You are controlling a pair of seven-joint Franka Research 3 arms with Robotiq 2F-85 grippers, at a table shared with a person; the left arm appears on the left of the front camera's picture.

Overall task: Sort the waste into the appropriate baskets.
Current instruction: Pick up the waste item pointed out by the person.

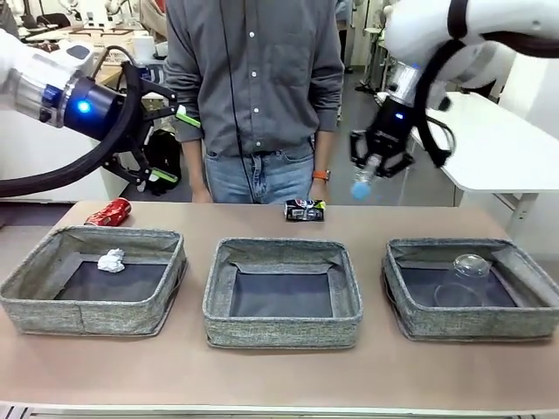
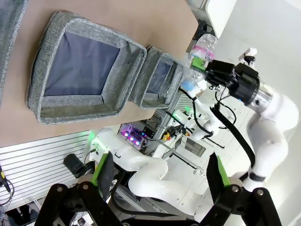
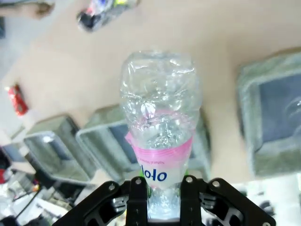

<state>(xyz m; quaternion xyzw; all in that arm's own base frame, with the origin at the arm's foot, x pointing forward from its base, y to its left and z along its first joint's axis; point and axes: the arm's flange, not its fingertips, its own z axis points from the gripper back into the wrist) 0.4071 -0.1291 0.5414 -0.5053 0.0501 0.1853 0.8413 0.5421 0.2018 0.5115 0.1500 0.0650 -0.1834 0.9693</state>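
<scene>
Step in hand: the right arm is carrying the clear water bottle [image 1: 362, 183] to a basket, and I judge this to be mid-transfer, with nothing released yet.
Right gripper [image 3: 164, 200]: the jaws are clenched on the bottle near its pink label.
Bottle position: it is in the air at the upper right of the front view, with the blue cap end pointing down. It hangs above the far edge of the table [image 1: 279, 375], touching neither the table nor any basket.
Left gripper [image 1: 182, 148]: it sits at the upper left of the front view with the jaws spread wide, empty and raised well above the table.
Left basket [image 1: 87, 314]: it holds the crumpled white paper ball [image 1: 111, 259].
Middle basket [image 1: 279, 330]: its dark bottom is bare.
Right basket [image 1: 476, 323]: the clear plastic cup [image 1: 467, 271] lies inside it.
Still unsorted: the red can [image 1: 108, 211] lies on the table behind the left basket, and the dark printed can [image 1: 305, 209] lies behind the middle one.
Person [image 1: 258, 87]: standing at the far side, upper centre of the frame.
Next move, as I judge it: plastic probably belongs with the cup, so the bottle should travel toward the lower right, over the right basket. It should be brought down inside the soft walls before the jaws let go, so that it does not bounce out or knock the cup.
After that: both cans probably go in the middle basket.
</scene>
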